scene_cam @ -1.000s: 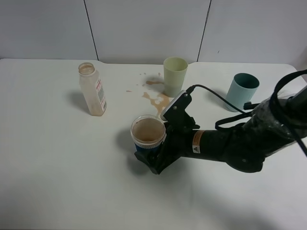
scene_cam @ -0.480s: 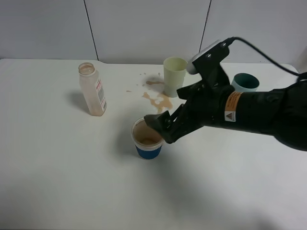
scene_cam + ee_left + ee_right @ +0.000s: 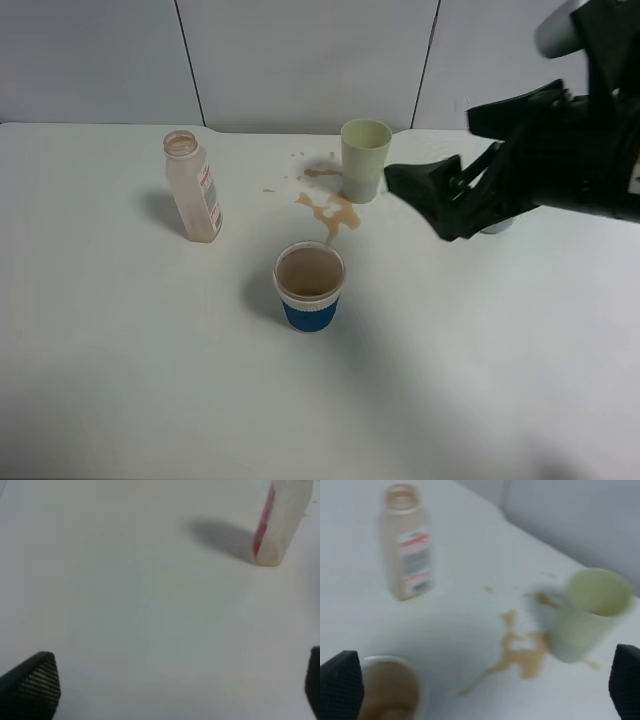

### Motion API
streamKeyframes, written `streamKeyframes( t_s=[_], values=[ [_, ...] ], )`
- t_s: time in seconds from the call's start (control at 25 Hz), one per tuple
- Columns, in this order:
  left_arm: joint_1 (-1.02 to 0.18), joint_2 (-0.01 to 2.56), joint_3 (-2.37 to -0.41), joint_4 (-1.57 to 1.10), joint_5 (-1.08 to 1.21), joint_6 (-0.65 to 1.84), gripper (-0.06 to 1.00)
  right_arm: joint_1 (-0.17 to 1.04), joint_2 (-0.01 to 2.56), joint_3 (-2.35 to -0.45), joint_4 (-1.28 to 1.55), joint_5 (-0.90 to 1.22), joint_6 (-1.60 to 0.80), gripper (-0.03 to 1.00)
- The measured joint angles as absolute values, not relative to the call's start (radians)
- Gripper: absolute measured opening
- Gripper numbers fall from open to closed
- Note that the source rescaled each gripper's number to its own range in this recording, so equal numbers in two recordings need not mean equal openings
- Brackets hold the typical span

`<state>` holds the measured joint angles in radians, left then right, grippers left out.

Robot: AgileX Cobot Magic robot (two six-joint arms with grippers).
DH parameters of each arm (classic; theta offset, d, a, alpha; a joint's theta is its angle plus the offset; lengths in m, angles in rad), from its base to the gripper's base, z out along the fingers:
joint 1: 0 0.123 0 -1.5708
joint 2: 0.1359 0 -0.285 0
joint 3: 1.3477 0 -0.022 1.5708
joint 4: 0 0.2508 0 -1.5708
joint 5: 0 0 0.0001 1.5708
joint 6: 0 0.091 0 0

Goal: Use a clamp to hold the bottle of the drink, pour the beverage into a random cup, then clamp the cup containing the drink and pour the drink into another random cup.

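Note:
The open, nearly empty drink bottle (image 3: 192, 190) stands upright at the back left; it also shows in the left wrist view (image 3: 282, 520) and the right wrist view (image 3: 407, 545). A blue paper cup (image 3: 310, 285) holding brown drink stands alone at the table's middle (image 3: 390, 690). A pale green cup (image 3: 365, 160) stands behind it (image 3: 587, 612). A teal cup (image 3: 497, 226) is mostly hidden behind my right arm. My right gripper (image 3: 430, 148) is open, empty and raised to the right of the green cup (image 3: 484, 682). My left gripper (image 3: 172, 685) is open and empty above bare table near the bottle.
A brown spill (image 3: 330, 210) lies on the white table (image 3: 120, 330) between the green cup and the blue cup, and shows in the right wrist view (image 3: 520, 655). A grey panelled wall (image 3: 300, 60) runs along the table's back edge.
My right gripper has let go of the blue cup, opened, and risen up and to the right. The cup stays upright on the table.

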<state>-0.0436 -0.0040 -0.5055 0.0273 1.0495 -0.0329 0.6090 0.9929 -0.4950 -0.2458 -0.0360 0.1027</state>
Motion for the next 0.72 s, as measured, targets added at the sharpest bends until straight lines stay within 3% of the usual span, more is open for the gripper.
streamKeyframes(
  t_s=[0.36,0.72],
  values=[
    [-0.044,-0.004,-0.506,0.027,1.05,-0.033,1.0,0.213,0.707,-0.495,-0.229,0.232,0.094,0.94],
    [-0.044,-0.004,-0.506,0.027,1.05,-0.033,1.0,0.108,0.343,-0.542,-0.182,0.51,0.077,0.94]
  ],
)
